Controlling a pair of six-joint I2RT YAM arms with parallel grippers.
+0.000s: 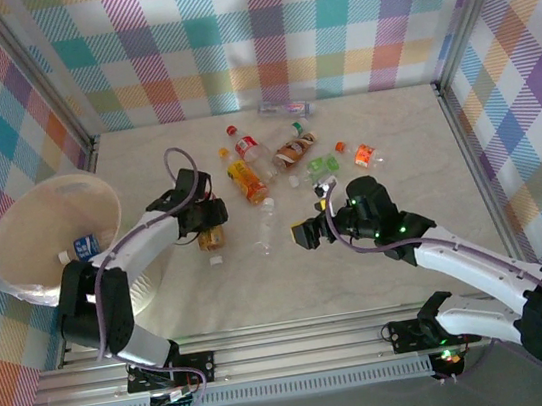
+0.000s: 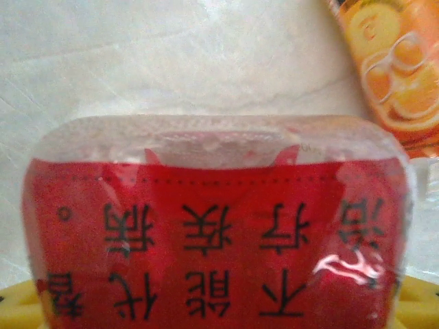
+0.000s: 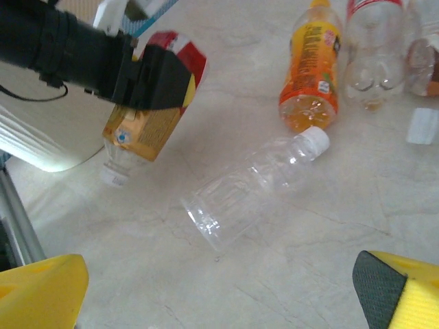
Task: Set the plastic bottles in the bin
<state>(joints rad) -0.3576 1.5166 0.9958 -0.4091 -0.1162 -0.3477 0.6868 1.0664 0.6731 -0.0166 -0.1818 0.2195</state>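
1. Just right of the bin [image 1: 36, 221], a red-labelled bottle [image 1: 212, 237] is pinched between the fingers of the left gripper [image 1: 202, 216].
2. The step in hand, I judge, is carrying this bottle to the bin. The next move calls for a swing left over the rim, then a release.
3. A blue-labelled bottle [image 1: 83, 247] lies inside the bin.
4. The right gripper [image 1: 306, 233], fingers spread wide, hovers near a clear unlabelled bottle [image 3: 254, 179]. The other bottles [image 1: 289, 150] lie scattered beyond.

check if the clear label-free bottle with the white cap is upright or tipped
Tipped: the clear bottle lies on its side, flat on the table.
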